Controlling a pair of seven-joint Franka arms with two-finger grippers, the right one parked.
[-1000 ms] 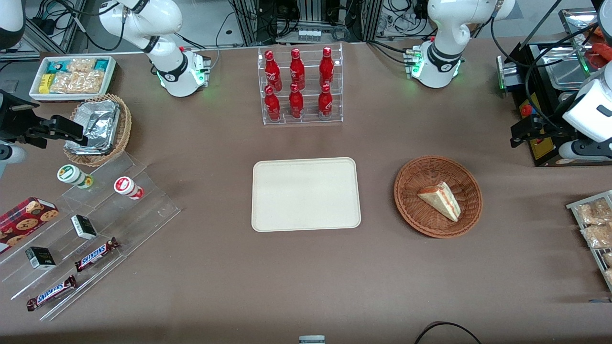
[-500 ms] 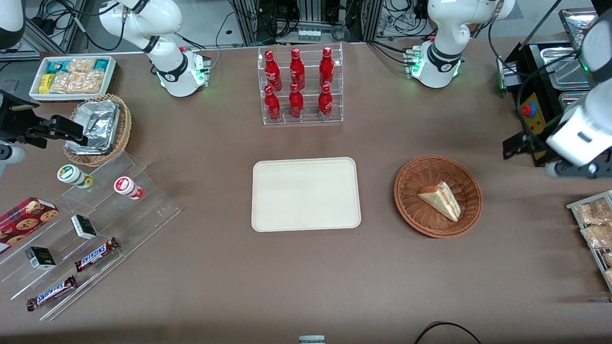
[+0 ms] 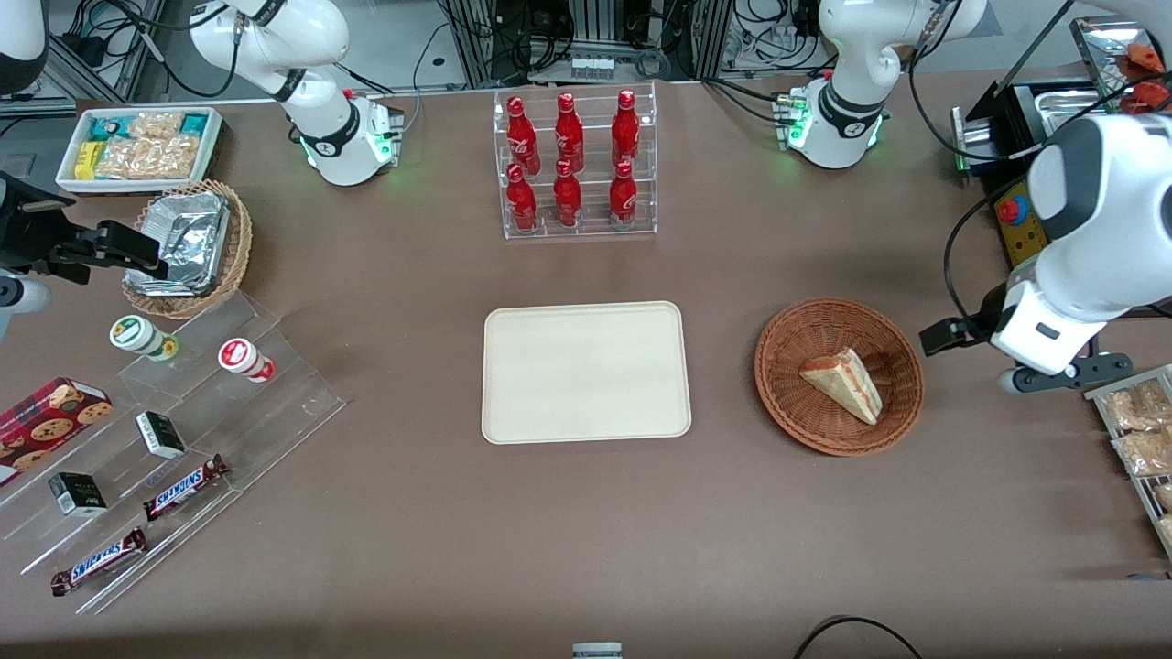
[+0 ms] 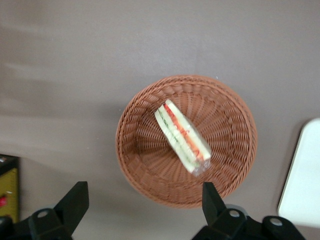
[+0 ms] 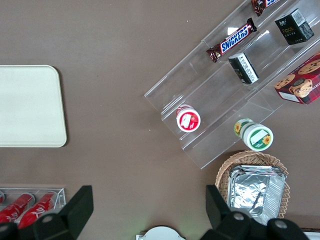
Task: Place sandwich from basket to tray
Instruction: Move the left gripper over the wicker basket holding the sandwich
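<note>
The sandwich [image 3: 844, 383], a pale wedge with red and green filling in clear wrap, lies in the round reddish-brown wicker basket [image 3: 787, 361]. The cream tray [image 3: 586, 371] lies bare beside the basket, toward the parked arm's end. My left gripper [image 3: 1062, 375] hangs above the table beside the basket, toward the working arm's end, and holds nothing. In the left wrist view the sandwich [image 4: 181, 137] lies in the basket [image 4: 145, 165], the gripper [image 4: 142, 196] is wide open short of its rim, and a tray corner [image 4: 305, 175] shows.
A clear rack of red bottles [image 3: 572, 169] stands farther from the front camera than the tray. A black box with a red button [image 3: 1016, 220] and a rack of snack bags [image 3: 1140, 439] flank the gripper. A tan foil basket [image 3: 188, 247] and clear snack steps [image 3: 174, 439] lie at the parked arm's end.
My left arm has swung from beside the black box toward the basket and nearer to the front camera. The sandwich, basket and tray have not moved.
</note>
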